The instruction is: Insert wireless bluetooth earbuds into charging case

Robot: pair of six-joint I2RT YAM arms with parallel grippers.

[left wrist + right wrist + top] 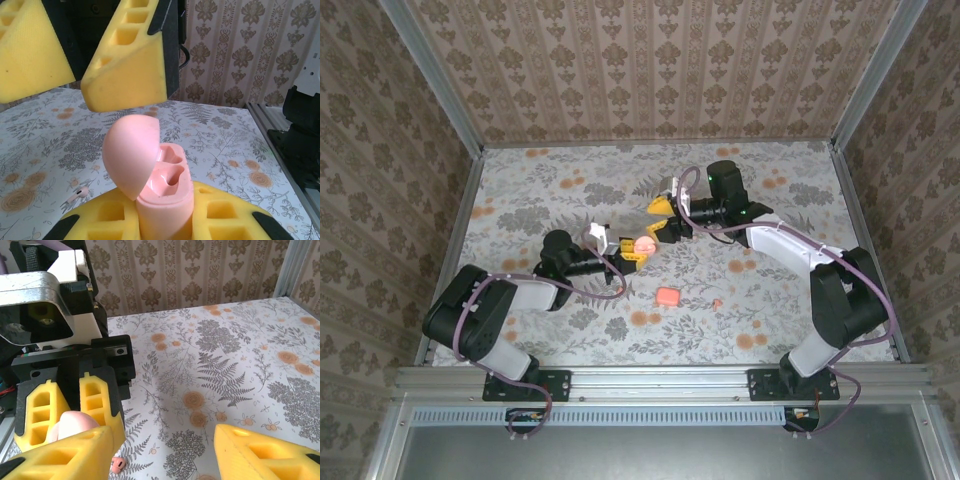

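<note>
Now | charging case (pixel 162 192) clamped upright by left gripper (pixel 165 222), lid (pixel 131 152) tipped open | right gripper (pixel 160 455) spread | floral tablecloth (pixel 225 135), wallpapered walls (pixel 240 50)

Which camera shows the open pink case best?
The left wrist view. The charging case sits close up in the left tool, lid open, pockets showing. The top view shows the case as a tiny pink dot; the right wrist view shows a pink bit between that tool's fingers.
</note>
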